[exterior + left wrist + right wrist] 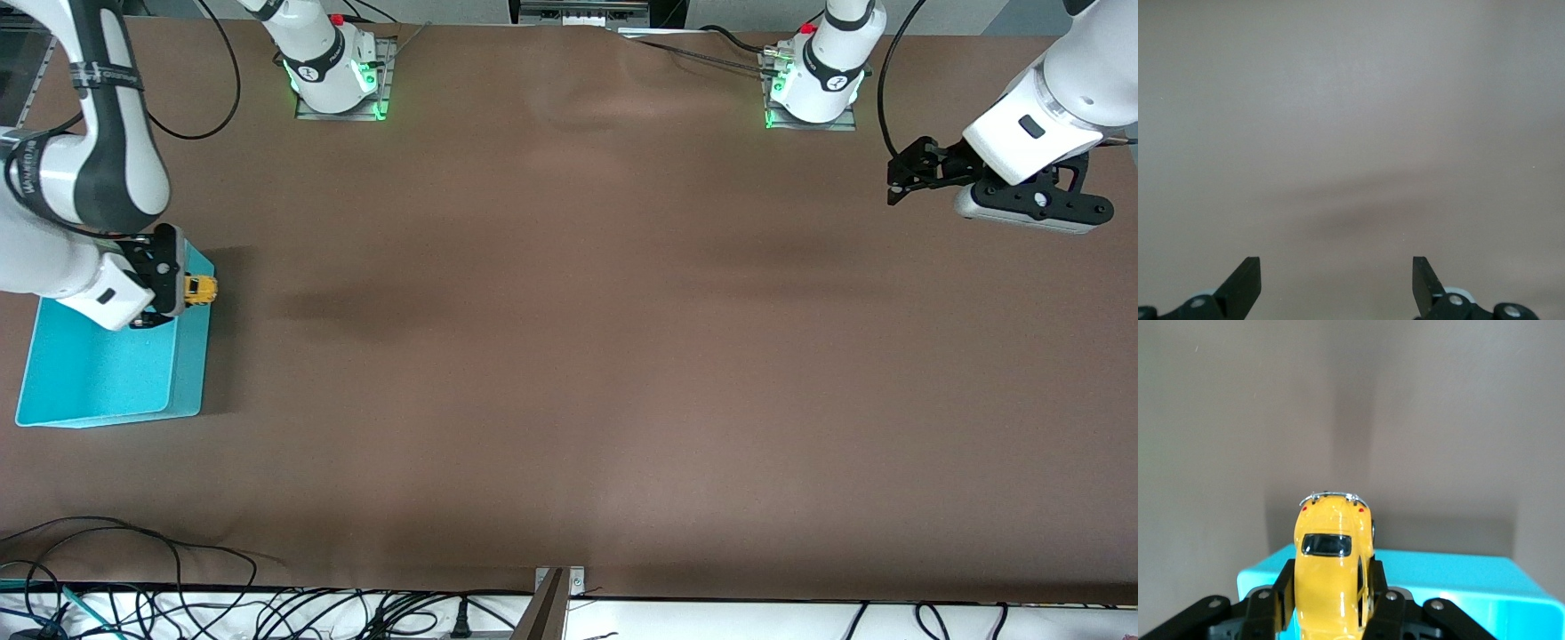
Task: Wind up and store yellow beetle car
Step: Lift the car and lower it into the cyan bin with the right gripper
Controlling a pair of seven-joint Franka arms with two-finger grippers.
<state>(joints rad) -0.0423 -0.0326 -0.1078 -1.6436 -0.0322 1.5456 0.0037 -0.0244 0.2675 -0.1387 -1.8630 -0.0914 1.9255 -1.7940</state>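
Observation:
My right gripper [182, 292] is shut on the yellow beetle car [200, 290], holding it in the air over the rim of a turquoise bin [191, 364] at the right arm's end of the table. In the right wrist view the yellow beetle car [1333, 567] sits clamped by its sides between the black fingers [1286, 587], its chrome-bumpered end pointing away from the hand, with the turquoise bin [1458, 583] below it. My left gripper [896, 182] waits in the air at the left arm's end, open and empty; the left wrist view shows its fingertips [1245, 277] wide apart over bare table.
The brown table [569, 356] stretches between the two arms. Both arm bases [336, 67] stand along the edge farthest from the front camera. Cables [178, 604] lie past the table's near edge.

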